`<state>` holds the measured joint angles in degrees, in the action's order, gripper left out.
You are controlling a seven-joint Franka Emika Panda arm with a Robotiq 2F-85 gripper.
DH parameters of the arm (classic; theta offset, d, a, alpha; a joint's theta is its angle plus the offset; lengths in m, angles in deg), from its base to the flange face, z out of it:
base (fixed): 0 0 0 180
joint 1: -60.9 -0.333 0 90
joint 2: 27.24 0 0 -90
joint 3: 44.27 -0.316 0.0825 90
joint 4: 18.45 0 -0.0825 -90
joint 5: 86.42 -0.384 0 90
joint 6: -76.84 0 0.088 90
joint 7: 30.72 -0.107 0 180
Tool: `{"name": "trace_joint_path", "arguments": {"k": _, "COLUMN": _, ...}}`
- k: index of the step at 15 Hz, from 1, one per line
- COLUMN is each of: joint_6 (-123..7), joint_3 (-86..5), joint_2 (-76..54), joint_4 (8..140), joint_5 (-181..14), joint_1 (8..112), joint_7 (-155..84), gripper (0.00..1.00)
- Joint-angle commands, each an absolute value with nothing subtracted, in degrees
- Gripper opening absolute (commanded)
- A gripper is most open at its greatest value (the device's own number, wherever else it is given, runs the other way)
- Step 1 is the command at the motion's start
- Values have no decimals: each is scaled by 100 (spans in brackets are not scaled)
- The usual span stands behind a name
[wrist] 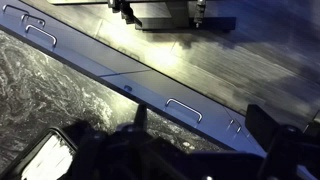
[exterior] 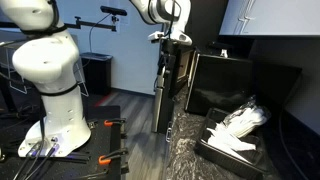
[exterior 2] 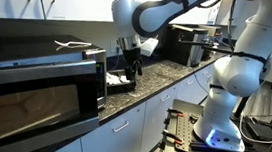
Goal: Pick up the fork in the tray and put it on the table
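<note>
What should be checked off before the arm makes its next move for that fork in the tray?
1. Are the fingers apart: ok, spread wide in the wrist view.
2. Are the fingers empty: ok, nothing between them.
3. Is the gripper over the tray: not ok, it hangs high and off to one side.
4. Is the fork singled out: cannot tell, only a heap of white pieces shows.
5. Is there bare table for the set-down: ok.

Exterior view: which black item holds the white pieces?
The tray, shallow, low-walled and nearest the camera; the tall panel and the black box behind it stand upright, no white pieces in them.
</note>
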<state>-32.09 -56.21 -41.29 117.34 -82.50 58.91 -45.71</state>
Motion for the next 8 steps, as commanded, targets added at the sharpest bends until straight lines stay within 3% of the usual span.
{"name": "trace_joint_path", "arguments": {"k": 1, "joint_6": -3200, "joint_3": -5499, "joint_2": -4121, "joint_4": 11727, "joint_5": -8222, "joint_1": 5763, "joint_7": -4597, "gripper": 100}}
{"name": "trace_joint_path", "arguments": {"k": 8, "joint_6": -3709, "joint_3": -5243, "joint_2": -4282, "joint_4": 11811, "joint_5": -8659, "joint_1": 5925, "joint_7": -5296, "gripper": 100}}
